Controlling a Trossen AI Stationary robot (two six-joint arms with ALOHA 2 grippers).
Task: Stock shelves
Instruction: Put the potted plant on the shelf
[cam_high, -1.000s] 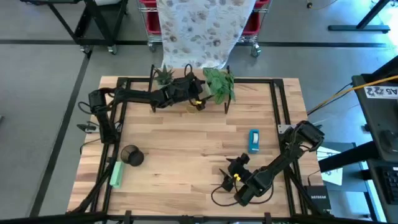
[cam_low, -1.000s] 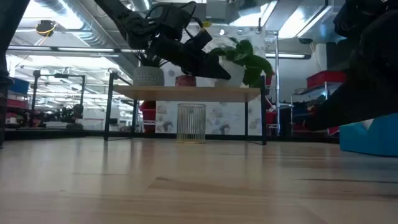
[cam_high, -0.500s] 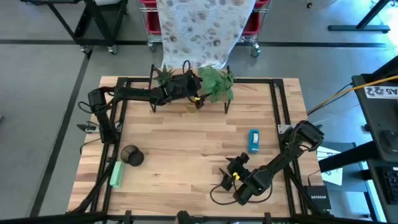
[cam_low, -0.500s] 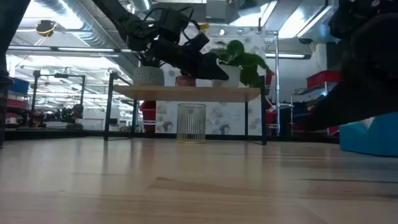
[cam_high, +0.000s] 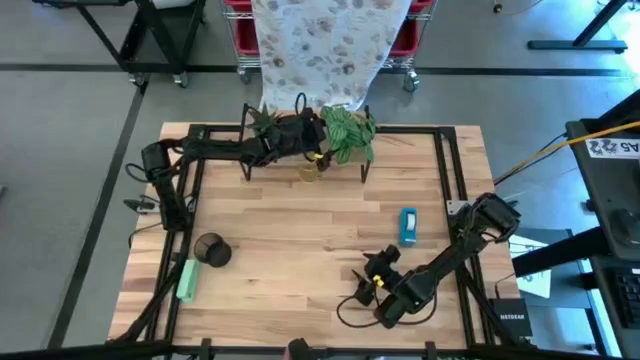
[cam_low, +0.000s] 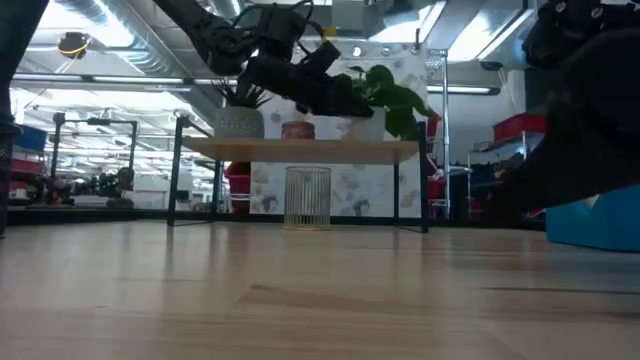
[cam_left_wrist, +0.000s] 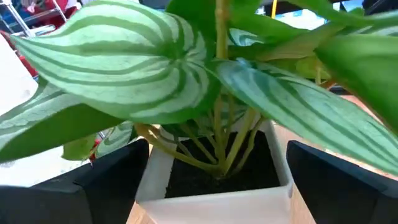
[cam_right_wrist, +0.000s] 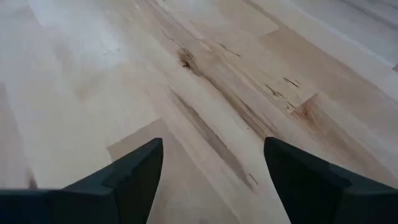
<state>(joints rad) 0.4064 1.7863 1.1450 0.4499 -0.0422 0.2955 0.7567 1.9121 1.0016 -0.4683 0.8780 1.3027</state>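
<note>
The shelves (cam_low: 300, 150) stand at the table's far edge, a light plank on thin black legs (cam_high: 364, 168). On the top plank are a pale patterned pot with a spiky plant (cam_low: 240, 122), a small red pot (cam_low: 298, 130) and a leafy plant in a white square pot (cam_left_wrist: 214, 180). My left gripper (cam_high: 320, 141) reaches in from the left and is shut on that white pot. A wire cup (cam_low: 308, 197) stands under the plank. My right gripper (cam_high: 372, 272) hovers open near the table's front right, over bare wood. My left gripper has the white pot's two opposite walls (cam_left_wrist: 146, 171) between its fingers, near the rim. The fingers (cam_low: 355, 98) come in from the table's left, slanting a little downward. The plant stands upright, with the pot's bottom (cam_low: 367, 134) at the top plank.
On the table lie a blue box (cam_high: 408, 225) at the right, a dark cup (cam_high: 212, 250) and a green object (cam_high: 187, 280) at the near left. Black rails (cam_high: 445, 170) frame the tabletop. Bare wood fills the middle.
My left gripper has carried the plant a little toward the table's far edge and left over the top plank. In the low view its fingers now sit higher, so the white pot shows below them. My right arm has kept still.
</note>
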